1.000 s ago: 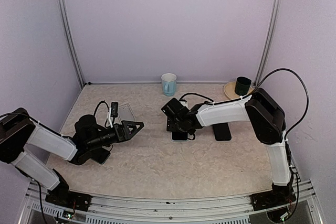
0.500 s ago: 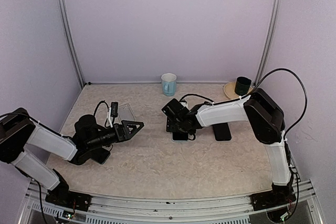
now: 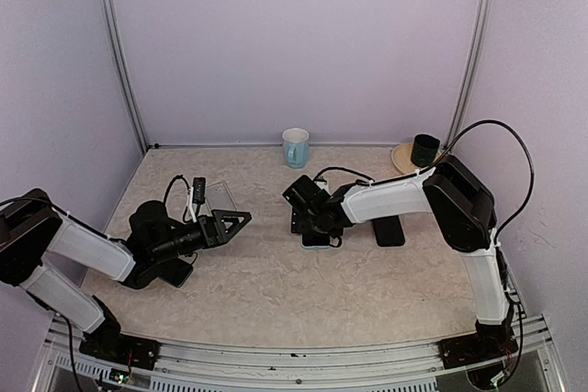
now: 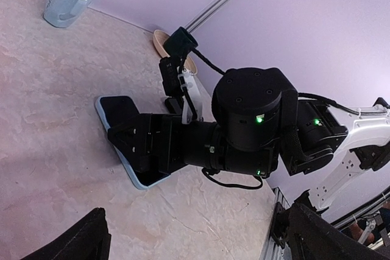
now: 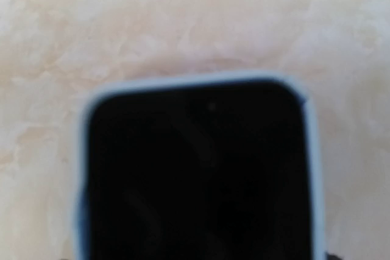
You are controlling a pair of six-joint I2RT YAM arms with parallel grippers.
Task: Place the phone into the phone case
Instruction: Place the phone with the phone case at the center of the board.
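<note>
Right end effector (image 3: 312, 226) has barely shifted, low over the desk (image 3: 276, 291), its grip impossible to tell; left end effector (image 3: 231, 223) idles, spread wide. Phone case (image 5: 183, 81) already rims the phone (image 5: 195, 175), so seating looks nearly done

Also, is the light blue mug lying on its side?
No, the light blue mug stands upright on the table, with its open mouth facing up.
</note>
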